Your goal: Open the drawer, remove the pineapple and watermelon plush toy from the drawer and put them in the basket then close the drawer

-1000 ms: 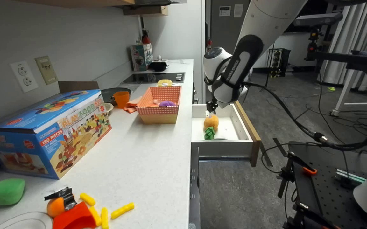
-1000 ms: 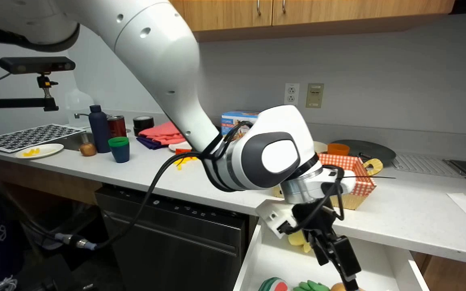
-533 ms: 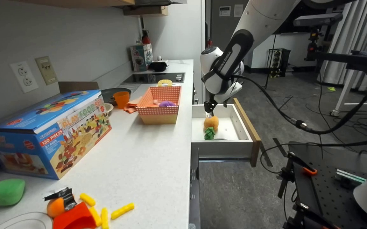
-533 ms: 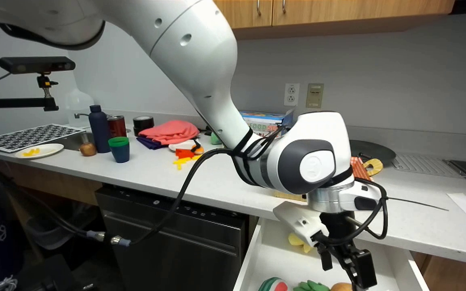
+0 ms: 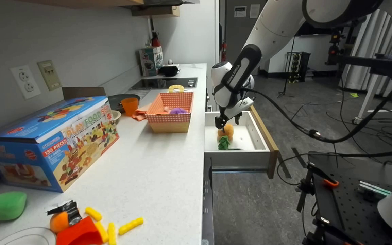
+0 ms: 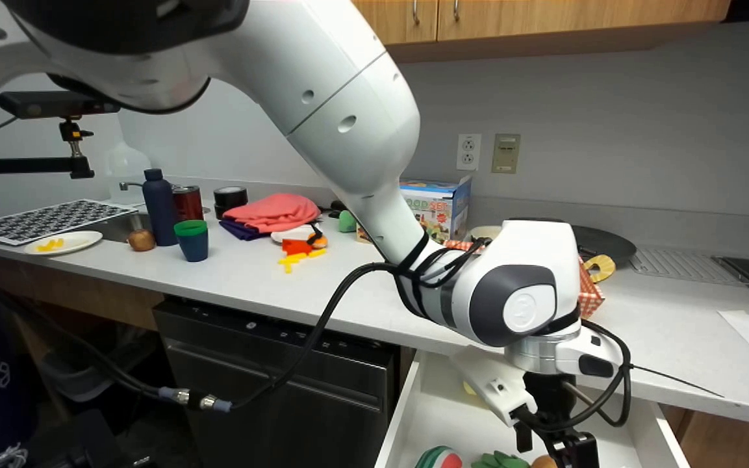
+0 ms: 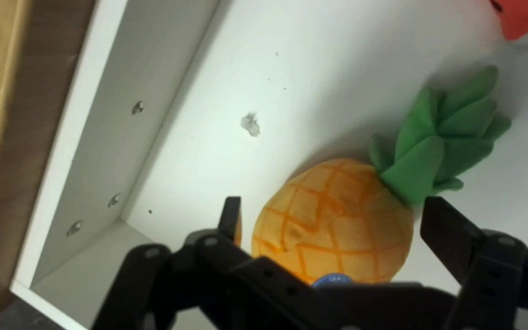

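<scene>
Probably soft and light, pineapple (image 7: 346, 220) lies in drawer (image 7: 218, 165), apart from its front edge, leaves (image 7: 447, 142) pointing away from the visible front corner. Fingers (image 7: 449, 236) wide apart astride its body, nothing held; likely best squeezed round the plump middle.

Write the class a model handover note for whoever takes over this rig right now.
Tool: open; in the wrist view, the rounded orange-and-green plush pineapple lies between its fingers, not gripped.
Rounded green, white and red plush watermelon: also in the white, wood-fronted rectangular drawer.
Rectangular orange-checked basket: on the white counter.
Done: drawer open.
Left: grip pineapple, put it and watermelon in basket, close drawer.
</scene>
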Controlling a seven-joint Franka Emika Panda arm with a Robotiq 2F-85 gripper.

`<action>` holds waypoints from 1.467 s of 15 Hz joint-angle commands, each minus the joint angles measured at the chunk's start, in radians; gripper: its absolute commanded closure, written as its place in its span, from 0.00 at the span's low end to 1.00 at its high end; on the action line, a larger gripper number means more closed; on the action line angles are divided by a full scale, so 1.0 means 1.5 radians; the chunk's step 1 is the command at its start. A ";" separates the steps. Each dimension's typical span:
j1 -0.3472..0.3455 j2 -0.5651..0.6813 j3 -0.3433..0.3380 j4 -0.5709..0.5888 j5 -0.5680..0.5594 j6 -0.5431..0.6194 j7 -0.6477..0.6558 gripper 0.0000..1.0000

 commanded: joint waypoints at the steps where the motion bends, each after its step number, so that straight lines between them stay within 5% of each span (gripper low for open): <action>1: -0.012 -0.007 0.017 -0.005 -0.006 0.005 -0.016 0.00; 14: -0.072 0.084 0.054 0.105 0.024 -0.021 -0.039 0.00; 15: -0.078 0.087 0.061 0.112 0.029 -0.027 -0.045 0.19; 22: -0.080 0.086 0.062 0.127 0.028 -0.053 -0.045 0.73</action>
